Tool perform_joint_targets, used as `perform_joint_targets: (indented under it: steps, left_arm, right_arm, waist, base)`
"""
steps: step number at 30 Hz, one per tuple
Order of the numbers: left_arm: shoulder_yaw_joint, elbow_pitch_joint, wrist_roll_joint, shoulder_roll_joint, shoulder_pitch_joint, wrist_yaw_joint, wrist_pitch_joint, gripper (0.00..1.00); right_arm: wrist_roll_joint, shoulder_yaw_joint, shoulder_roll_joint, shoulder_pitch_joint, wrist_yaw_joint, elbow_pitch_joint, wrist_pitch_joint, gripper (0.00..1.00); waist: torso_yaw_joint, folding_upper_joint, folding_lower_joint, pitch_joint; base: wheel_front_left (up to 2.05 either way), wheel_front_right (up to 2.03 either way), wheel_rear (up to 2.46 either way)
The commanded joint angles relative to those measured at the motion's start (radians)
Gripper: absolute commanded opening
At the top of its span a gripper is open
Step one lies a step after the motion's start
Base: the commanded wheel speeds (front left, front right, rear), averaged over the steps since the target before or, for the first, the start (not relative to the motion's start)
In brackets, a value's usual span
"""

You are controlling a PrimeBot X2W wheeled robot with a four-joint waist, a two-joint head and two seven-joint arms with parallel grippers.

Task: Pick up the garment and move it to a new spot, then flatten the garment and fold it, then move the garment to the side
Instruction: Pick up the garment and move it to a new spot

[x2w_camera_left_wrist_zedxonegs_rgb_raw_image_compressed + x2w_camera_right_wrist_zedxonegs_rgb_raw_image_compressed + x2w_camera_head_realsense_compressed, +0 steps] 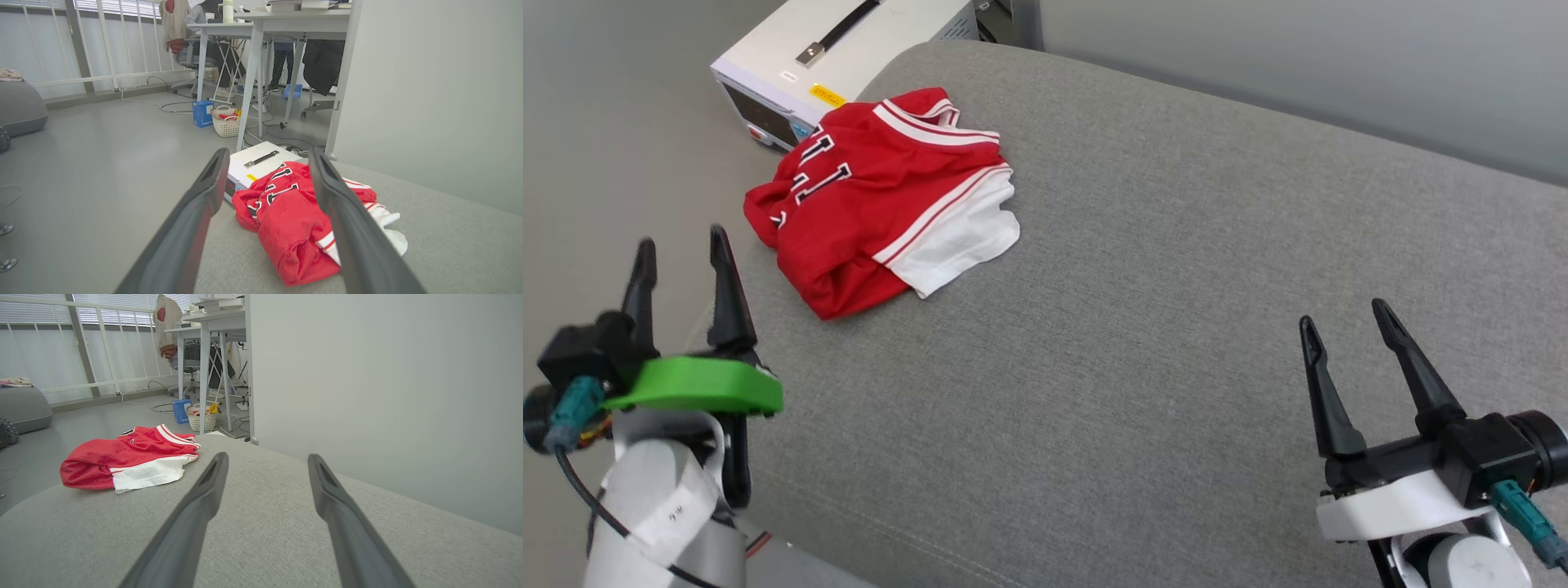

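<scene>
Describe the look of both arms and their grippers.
Left gripper: long, dark, tapering jaws on a bright green bracket, teal plug with black cable, pale forearm with a white band. Right gripper: same dark jaws, white bracket, black block, teal plug.

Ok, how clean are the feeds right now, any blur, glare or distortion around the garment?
Head view: soft even light, garment sharp, left gripper with outer fingertip slightly smeared. Left wrist view: wide-angle stretch, own fingers close and soft, garment clear between them. Right wrist view: bright window upper left, no glare on the garment.
</scene>
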Motion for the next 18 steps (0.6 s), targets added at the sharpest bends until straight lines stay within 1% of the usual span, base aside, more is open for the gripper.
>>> perform_joint_targets:
  steps: [1, 5, 6, 9, 12, 15, 16, 18]
  left_arm:
    - [0.002, 0.016, 0.0, 0.02, -0.055, -0.012, -0.006, 1.0]
    - [-0.011, 0.086, -0.035, 0.092, -0.202, -0.038, 0.007, 1.0]
    - [-0.047, 0.133, -0.064, 0.163, -0.313, -0.047, 0.056, 1.0]
    - [-0.101, 0.179, -0.118, 0.226, -0.414, -0.051, 0.128, 1.0]
    - [-0.186, 0.211, -0.209, 0.299, -0.485, -0.051, 0.237, 1.0]
    - [-0.271, 0.224, -0.343, 0.367, -0.543, -0.051, 0.385, 1.0]
    - [-0.291, 0.224, -0.376, 0.387, -0.559, -0.051, 0.423, 1.0]
    - [-0.343, 0.231, -0.45, 0.427, -0.583, -0.051, 0.531, 1.0]
  right_arm:
    - [-0.004, -0.004, -0.012, -0.026, -0.001, -0.013, -0.009, 1.0]
    - [-0.009, -0.002, -0.042, -0.063, -0.001, -0.038, -0.009, 1.0]
    - [-0.01, -0.001, -0.066, -0.094, -0.001, -0.06, -0.009, 1.0]
    - [-0.013, -0.001, -0.088, -0.119, -0.001, -0.078, -0.009, 1.0]
    - [-0.012, 0.0, -0.102, -0.14, -0.001, -0.093, -0.009, 1.0]
    - [-0.008, -0.007, -0.111, -0.159, -0.001, -0.104, -0.009, 1.0]
    - [-0.007, -0.009, -0.114, -0.164, -0.001, -0.107, -0.009, 1.0]
    - [-0.006, -0.012, -0.121, -0.172, -0.001, -0.11, -0.009, 1.0]
  waist:
    - [-0.055, 0.0, 0.0, 0.072]
    - [-0.093, 0.0, 0.0, 0.144]
    - [-0.115, 0.0, 0.0, 0.195]
    - [-0.133, 0.0, 0.0, 0.235]
    - [-0.154, 0.0, 0.0, 0.266]
    - [-0.172, 0.0, 0.0, 0.299]
    - [-0.178, 0.0, 0.0, 0.309]
    - [-0.19, 0.0, 0.0, 0.328]
  base:
    - [0.0, 0.0, 0.0]
    - [0.0, 0.0, 0.0]
    - [0.0, 0.0, 0.0]
    - [0.0, 0.0, 0.0]
    - [0.0, 0.0, 0.0]
    - [0.0, 0.0, 0.0]
    - [0.0, 0.0, 0.0]
    - [0.0, 0.0, 0.0]
